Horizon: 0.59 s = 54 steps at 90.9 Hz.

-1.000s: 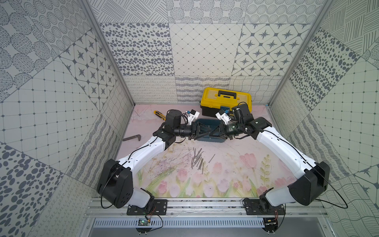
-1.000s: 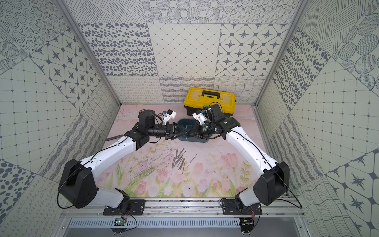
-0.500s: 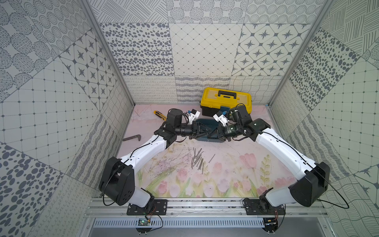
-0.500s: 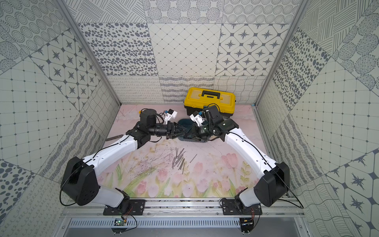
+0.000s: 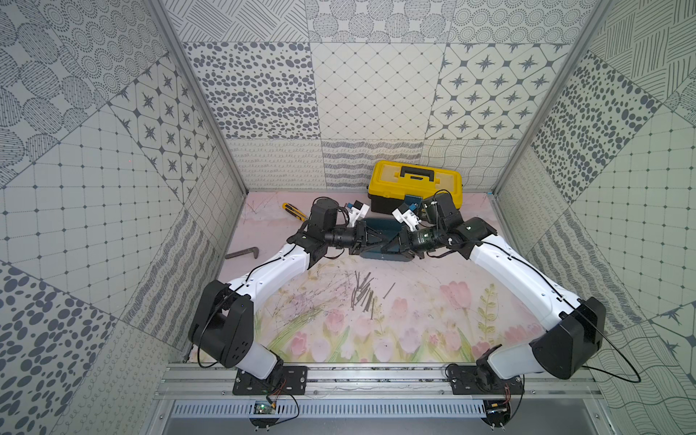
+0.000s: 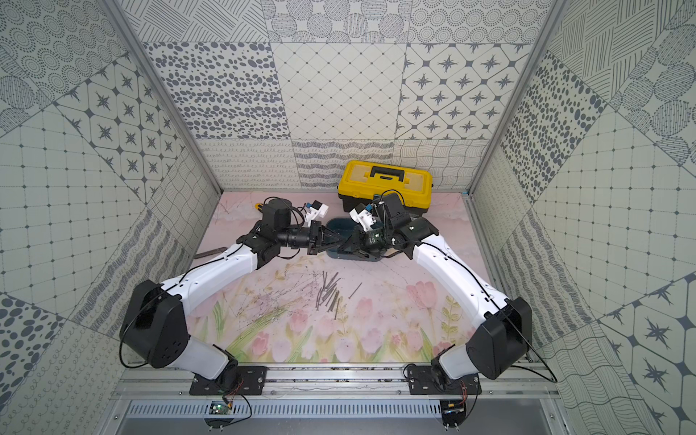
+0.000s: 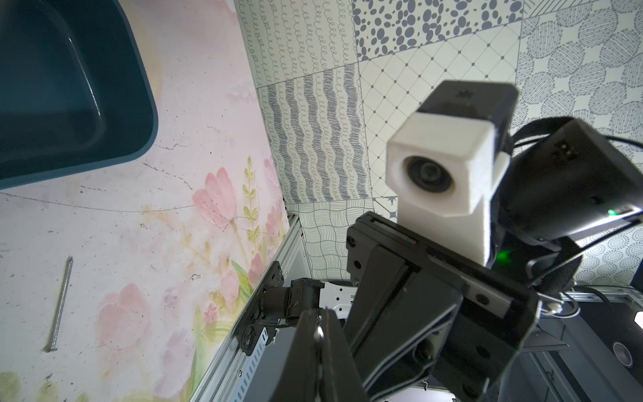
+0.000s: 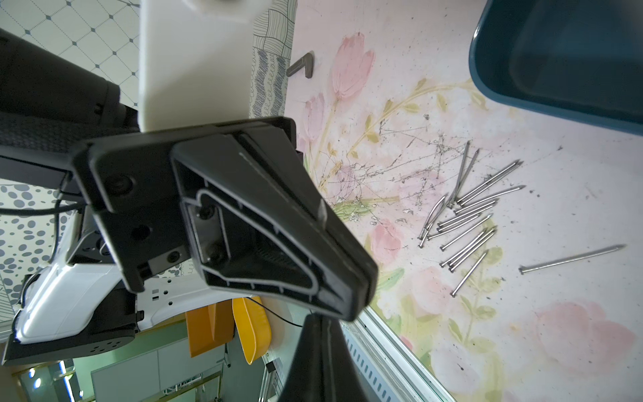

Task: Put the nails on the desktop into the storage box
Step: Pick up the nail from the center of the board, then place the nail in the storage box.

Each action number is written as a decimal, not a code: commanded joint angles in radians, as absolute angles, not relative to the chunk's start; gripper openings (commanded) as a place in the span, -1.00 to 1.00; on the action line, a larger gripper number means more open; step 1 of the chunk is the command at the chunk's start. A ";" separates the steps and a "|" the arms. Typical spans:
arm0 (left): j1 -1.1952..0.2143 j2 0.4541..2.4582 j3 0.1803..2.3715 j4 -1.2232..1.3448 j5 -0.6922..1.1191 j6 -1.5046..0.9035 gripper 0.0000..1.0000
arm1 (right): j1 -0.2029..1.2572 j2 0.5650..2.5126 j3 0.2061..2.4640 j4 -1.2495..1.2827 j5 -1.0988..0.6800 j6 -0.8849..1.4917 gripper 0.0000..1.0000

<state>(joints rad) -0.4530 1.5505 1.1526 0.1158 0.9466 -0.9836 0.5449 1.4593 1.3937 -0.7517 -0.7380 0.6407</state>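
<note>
Progress: early. The pale pink tulip-printed surface (image 5: 433, 312) carries nearly all the work, and the shallow teal-blue plastic storage box (image 5: 380, 226) at its far side shows no nail in its visible parts.
Arms: white left arm (image 5: 278, 267) and right arm (image 5: 516, 271) reach inward, meeting tip to tip over the box.
Nails: about fifteen thin grey metal nails (image 5: 363, 294) lie heaped mid-surface, near the box.
Left pincer (image 8: 362, 294): closed, a nail (image 8: 322, 210) apparently nipped in its seam.
Right pincer (image 8: 322, 322): closed, nothing visible in it.
</note>
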 commanded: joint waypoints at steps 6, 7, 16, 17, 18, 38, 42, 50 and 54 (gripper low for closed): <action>-0.439 1.555 1.179 0.121 0.984 -0.959 -1.00 | 0.546 1.459 1.394 -0.712 -0.715 0.642 -0.12; -0.438 1.555 1.182 0.115 0.982 -0.955 -1.00 | 0.543 1.456 1.394 -0.711 -0.710 0.643 -0.05; -0.433 1.572 1.234 0.019 0.948 -0.904 -1.00 | 0.513 1.425 1.378 -0.716 -0.661 0.650 0.35; -0.433 1.574 1.238 0.012 0.946 -0.900 -1.00 | 0.510 1.420 1.376 -0.719 -0.652 0.650 0.37; -0.433 1.577 1.244 0.005 0.943 -0.896 -1.00 | 0.504 1.417 1.374 -0.720 -0.645 0.650 0.40; -0.432 1.685 1.454 -0.384 0.760 -0.717 -1.00 | 0.444 1.388 1.407 -0.831 -0.500 0.560 0.54; -0.433 1.715 1.515 -0.460 0.705 -0.678 -1.00 | 0.440 1.396 1.429 -0.865 -0.466 0.522 0.54; -0.433 1.787 1.630 -0.606 0.599 -0.605 -1.00 | 0.439 1.407 1.457 -0.905 -0.398 0.465 0.56; -0.436 1.833 1.694 -0.665 0.556 -0.568 -1.00 | 0.435 1.407 1.459 -0.908 -0.377 0.450 0.56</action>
<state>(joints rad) -0.4343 1.7206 1.4944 -0.2451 0.7948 -0.8085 0.4397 1.4101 1.4178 -0.8597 -0.4889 0.5442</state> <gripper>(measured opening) 0.060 0.778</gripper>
